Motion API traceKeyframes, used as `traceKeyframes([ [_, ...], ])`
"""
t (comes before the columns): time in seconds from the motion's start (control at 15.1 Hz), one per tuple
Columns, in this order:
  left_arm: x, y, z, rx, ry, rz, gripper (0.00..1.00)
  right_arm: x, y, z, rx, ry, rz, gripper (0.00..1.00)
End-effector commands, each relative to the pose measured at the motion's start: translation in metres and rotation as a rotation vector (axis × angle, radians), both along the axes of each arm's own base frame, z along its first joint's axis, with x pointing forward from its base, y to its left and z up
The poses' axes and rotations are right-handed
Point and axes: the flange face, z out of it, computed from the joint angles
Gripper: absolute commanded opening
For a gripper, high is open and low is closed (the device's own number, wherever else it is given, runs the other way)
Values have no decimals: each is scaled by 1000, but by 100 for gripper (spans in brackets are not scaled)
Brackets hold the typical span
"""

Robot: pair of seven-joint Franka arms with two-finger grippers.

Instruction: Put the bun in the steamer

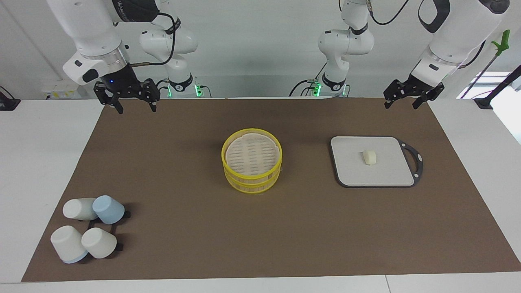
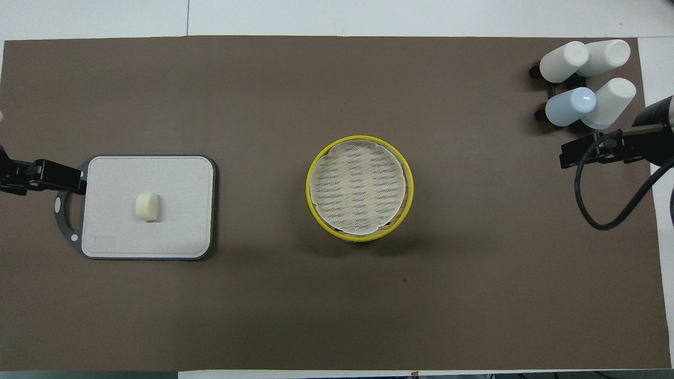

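The cream-white bun (image 1: 369, 157) lies on the middle of a grey board (image 1: 354, 173) toward the left arm's end of the table; it also shows in the overhead view (image 2: 147, 206). The yellow-rimmed steamer (image 1: 252, 165) stands at the mat's centre, without a lid, with a pale liner over its slatted base (image 2: 359, 188). My left gripper (image 1: 400, 106) is open and empty, up in the air over the mat's edge beside the board's handle (image 2: 50, 176). My right gripper (image 1: 137, 110) is open and empty, raised over the mat at the right arm's end (image 2: 592, 150).
The board (image 2: 179, 231) has a black loop handle (image 1: 415, 162). Several white and blue cups (image 1: 89, 228) lie on a black rack at the right arm's end, farther from the robots than the steamer (image 2: 584, 79). A brown mat (image 1: 183, 228) covers the table.
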Motion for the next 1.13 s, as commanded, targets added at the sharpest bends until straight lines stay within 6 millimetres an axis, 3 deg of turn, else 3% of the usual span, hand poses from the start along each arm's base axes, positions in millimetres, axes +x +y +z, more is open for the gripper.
traceKeyframes([
  [0.0,-6,-1,2,-4,-4,-16,100,-9,8,0,-14,45,-6,100],
  [0.2,-6,-1,1,-4,-3,-19,100,3,23,5,9,-44,3,100],
  [0.27,-7,0,2,-5,-6,-19,100,4,42,4,14,-40,-3,100],
  [0.4,-8,0,-2,-5,-10,-17,100,17,103,-13,-1,-19,-79,100],
  [0.53,-13,0,-12,-8,-21,-16,100,46,176,-42,-21,-5,-127,100],
  [0.66,-18,0,-23,-11,-31,-15,100,61,247,-69,-52,-32,-132,100],
  [0.8,-19,5,-36,-12,-38,-33,100,56,297,-85,-48,-51,-128,100],
  [0.93,-21,8,-56,-16,-50,-68,100,43,333,-97,-41,-61,-133,100],
  [0.99,-23,9,-66,-17,-50,-66,100,41,348,-112,-49,-53,-126,100],
  [1.06,-25,12,-74,-17,-53,-63,100,32,376,-127,-41,-63,-118,100],
])
